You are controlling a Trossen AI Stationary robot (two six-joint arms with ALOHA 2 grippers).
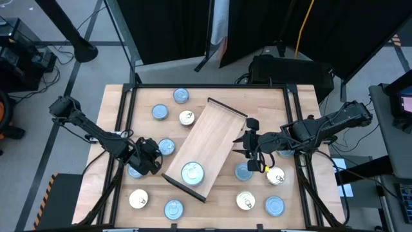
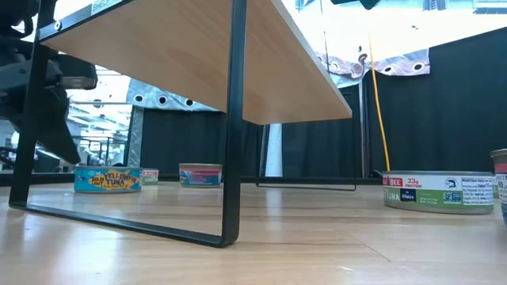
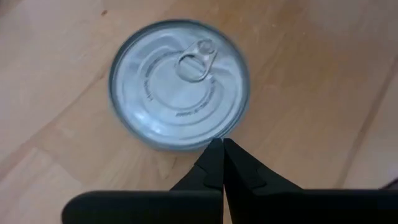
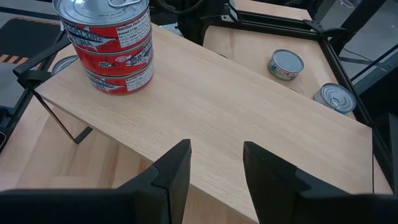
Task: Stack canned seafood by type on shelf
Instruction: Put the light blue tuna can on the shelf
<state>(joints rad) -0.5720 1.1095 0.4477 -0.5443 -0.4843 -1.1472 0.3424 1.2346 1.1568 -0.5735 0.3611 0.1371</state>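
Butcher-block table (image 1: 302, 103), wooden shelf (image 1: 212, 138), scattered tins (image 1: 159, 112)

Robotics lab, black curtains (image 2: 444, 111) behind framed butcher-block table (image 1: 302, 103), cables (image 1: 64, 55) on grey floor, beyond both arms' fingers

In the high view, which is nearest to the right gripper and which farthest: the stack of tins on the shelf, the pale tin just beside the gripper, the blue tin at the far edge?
1. Pale pull-tab tin, just beside the right gripper.
2. Stack of red-labelled tins, on the light wooden shelf's near end.
3. Blue-topped tin, at the table's far edge.
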